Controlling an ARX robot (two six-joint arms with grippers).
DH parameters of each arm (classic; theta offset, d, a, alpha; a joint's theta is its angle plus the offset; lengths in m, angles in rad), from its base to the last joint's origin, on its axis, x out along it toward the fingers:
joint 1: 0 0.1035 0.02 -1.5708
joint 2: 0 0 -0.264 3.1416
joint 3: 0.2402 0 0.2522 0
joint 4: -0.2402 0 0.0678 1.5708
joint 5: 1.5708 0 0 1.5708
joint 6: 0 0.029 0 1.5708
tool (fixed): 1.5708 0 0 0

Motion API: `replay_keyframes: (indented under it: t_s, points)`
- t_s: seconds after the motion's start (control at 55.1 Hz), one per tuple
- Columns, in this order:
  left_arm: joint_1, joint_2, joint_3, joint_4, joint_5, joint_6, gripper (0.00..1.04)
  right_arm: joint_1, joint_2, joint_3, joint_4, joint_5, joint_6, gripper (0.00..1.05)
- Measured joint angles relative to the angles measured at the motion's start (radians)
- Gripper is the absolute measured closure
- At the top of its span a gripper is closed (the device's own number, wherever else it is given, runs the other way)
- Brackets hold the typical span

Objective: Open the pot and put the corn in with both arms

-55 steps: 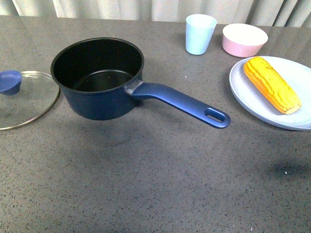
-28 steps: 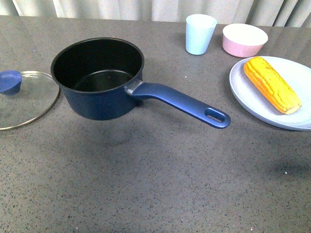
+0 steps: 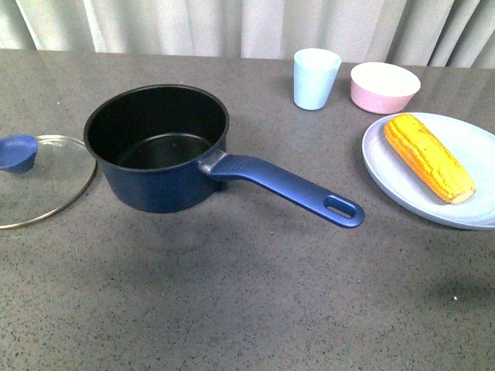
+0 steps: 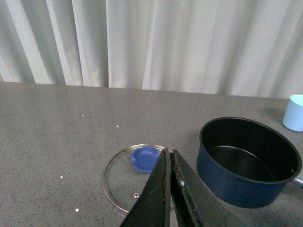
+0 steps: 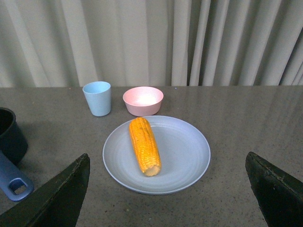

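Lid's off, and the pot (image 3: 158,147) sits open at centre left of the front view, its black inside bare and its long blue handle (image 3: 286,188) running toward the lower right. The glass lid (image 3: 46,182) lies flat on the table (image 3: 247,309) at the far left edge, just beside the pot wall, with its blue knob (image 3: 17,151) facing up. So the opening half looks done.

The corn (image 3: 429,156) is not in yet. It lies across the pale plate (image 3: 394,182) at the right edge of the front view, well apart from the pot, with nothing touching it. Behind, at the upper right, a light blue cup (image 3: 315,77) and the pink bowl (image 3: 384,86) stand out of the way.

Neither arm shows in the front view. On its own camera the left gripper (image 4: 169,152) has its fingers pressed together with nothing between them, poised above the lid. The right gripper (image 5: 166,158) is spread wide and carries nothing, looking down on the corn and plate.

What's left, I'd say: grasp the cob, carry it across, and drop it in the pot
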State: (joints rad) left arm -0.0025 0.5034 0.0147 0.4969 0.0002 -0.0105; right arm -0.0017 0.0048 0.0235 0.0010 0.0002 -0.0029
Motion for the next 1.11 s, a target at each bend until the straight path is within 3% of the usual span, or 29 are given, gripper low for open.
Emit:
replay_keyframes:
  t_s: [0.69, 0.799, 1.108]
  points:
    - [0.000, -0.332, 0.000, -0.323, 0.000, 0.000, 1.03, 0.000, 0.000, 0.000, 0.000, 0.000, 0.000, 0.09]
    - [0.000, -0.465, 0.000, -0.484, 0.000, 0.000, 1.03, 0.000, 0.000, 0.000, 0.000, 0.000, 0.000, 0.09]
    - [0.000, -0.488, 0.000, -0.497, 0.000, 0.000, 1.03, 0.000, 0.000, 0.000, 0.000, 0.000, 0.000, 0.09]
